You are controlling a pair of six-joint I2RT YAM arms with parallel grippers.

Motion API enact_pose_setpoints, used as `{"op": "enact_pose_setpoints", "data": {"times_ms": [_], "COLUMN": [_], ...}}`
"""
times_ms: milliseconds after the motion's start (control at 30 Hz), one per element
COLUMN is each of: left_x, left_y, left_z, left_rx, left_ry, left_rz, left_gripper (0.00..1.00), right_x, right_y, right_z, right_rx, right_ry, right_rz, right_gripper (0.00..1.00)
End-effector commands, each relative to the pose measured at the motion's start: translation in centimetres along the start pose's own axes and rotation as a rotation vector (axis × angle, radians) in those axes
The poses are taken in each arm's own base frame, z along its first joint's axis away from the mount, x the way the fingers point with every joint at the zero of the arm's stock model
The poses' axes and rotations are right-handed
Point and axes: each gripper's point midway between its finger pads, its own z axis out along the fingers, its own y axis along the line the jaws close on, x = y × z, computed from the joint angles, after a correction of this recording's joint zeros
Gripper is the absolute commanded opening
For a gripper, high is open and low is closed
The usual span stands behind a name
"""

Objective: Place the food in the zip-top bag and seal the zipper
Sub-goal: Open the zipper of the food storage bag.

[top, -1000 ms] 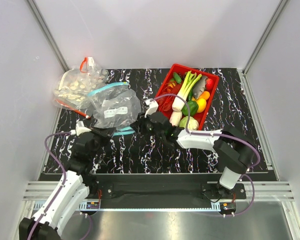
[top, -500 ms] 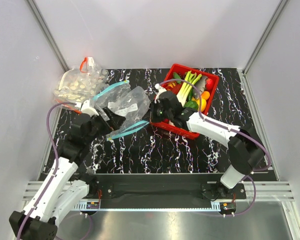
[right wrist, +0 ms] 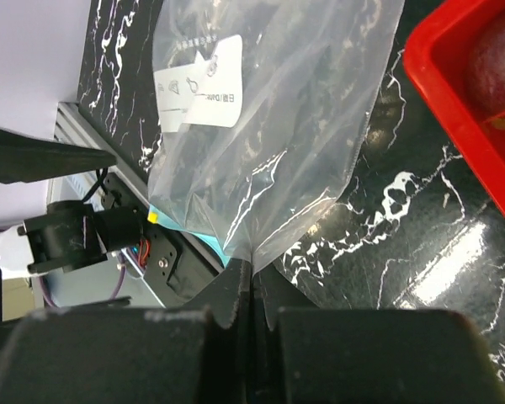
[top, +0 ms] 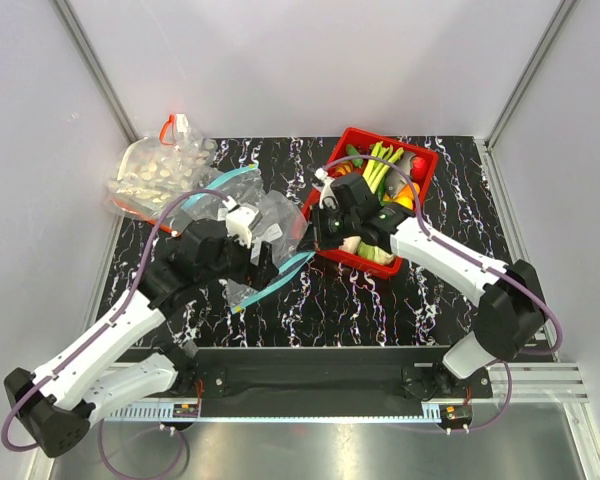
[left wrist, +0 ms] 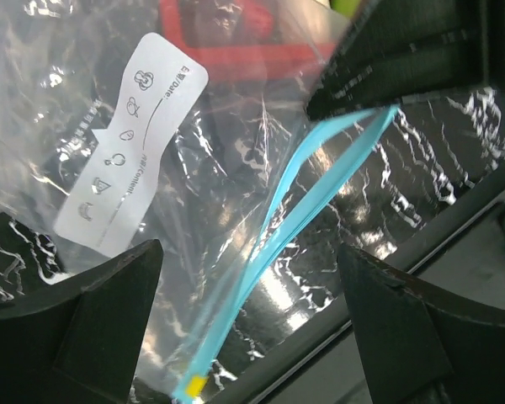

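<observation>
Now my right fingers [right wrist: 135, 353] are pinched shut on the edge of the clear crinkly zip-top bag [right wrist: 269, 126], holding it just beside the red plastic basket [right wrist: 442, 84], while my left fingers [left wrist: 101, 320] stand wide apart, its teal-blue zipper strip [left wrist: 320, 194] showing between them.

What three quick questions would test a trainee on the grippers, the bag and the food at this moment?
1. True or false: the left gripper is clamped on the zipper.
2. Which gripper pinches the zip-top bag? A) left gripper B) right gripper C) both
3. Fill in: the leek lies in the red ____.
Key: 1 false, its jaws stand open; 2 B; 3 basket.
</observation>
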Motion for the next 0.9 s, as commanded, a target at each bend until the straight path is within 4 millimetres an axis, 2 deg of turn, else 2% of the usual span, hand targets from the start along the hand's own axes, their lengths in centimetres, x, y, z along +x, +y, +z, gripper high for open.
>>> {"op": "enact_pose_setpoints", "data": {"times_ms": [0, 67, 133, 167, 200, 233, 300, 500, 633, 667, 700, 867], "left_x": [-2.3, -2.3, -2.2, -2.3, -2.3, -2.2, -2.0, -0.9, -0.9, -0.8, -0.8, -0.1], "left_y": [-1.0, -1.6, -2.2, -3.0, -3.5, -4.2, -5.3, -6.2, -6.5, -6.3, -6.2, -5.1], "left_z": [-1.6, -1.7, -1.8, -2.0, -2.0, -1.8, -1.8, -0.2, 0.3, 0.3, 0.4, 0.6], "left_rx": [0.048, 0.077, 0.108, 0.148, 0.171, 0.200, 0.260, 0.260, 0.273, 0.266, 0.260, 0.215], "left_ry": [-0.096, -0.104, -0.095, -0.095, -0.092, -0.079, -0.058, 0.043, 0.033, 0.030, 0.025, 0.015], "left_rz": [0.201, 0.237, 0.272, 0.286, 0.296, 0.303, 0.348, 0.418, 0.417, 0.419, 0.419, 0.425], "left_gripper": [0.85, 0.73, 0.67, 0.61, 0.48, 0.40, 0.33, 0.33, 0.41, 0.50, 0.53, 0.56], "right_x": [-1.1, -1.1, -1.1, -1.0, -0.9, -0.9, -0.9, -1.2, -1.1, -1.2, -1.1, -1.3], "right_y": [2.2, 2.3, 2.5, 2.5, 2.8, 2.8, 3.2, 3.6, 3.9, 4.0, 4.0, 4.2], "right_z": [-2.7, -3.1, -3.2, -3.2, -3.3, -3.2, -3.3, -3.5, -3.4, -3.5, -3.5, -3.6], "right_rx": [-0.080, -0.087, -0.103, -0.107, -0.121, -0.126, -0.141, -0.159, -0.174, -0.179, -0.178, -0.182], "right_ry": [-0.004, 0.001, 0.010, 0.015, 0.025, 0.029, 0.033, 0.023, 0.033, 0.032, 0.033, 0.030], "right_rz": [-0.054, -0.057, -0.055, -0.053, -0.051, -0.048, -0.050, -0.043, -0.038, -0.040, -0.039, -0.042], "right_gripper": [0.02, 0.02, 0.02, 0.02, 0.02, 0.02, 0.02, 0.02, 0.02, 0.02, 0.01, 0.01]}}
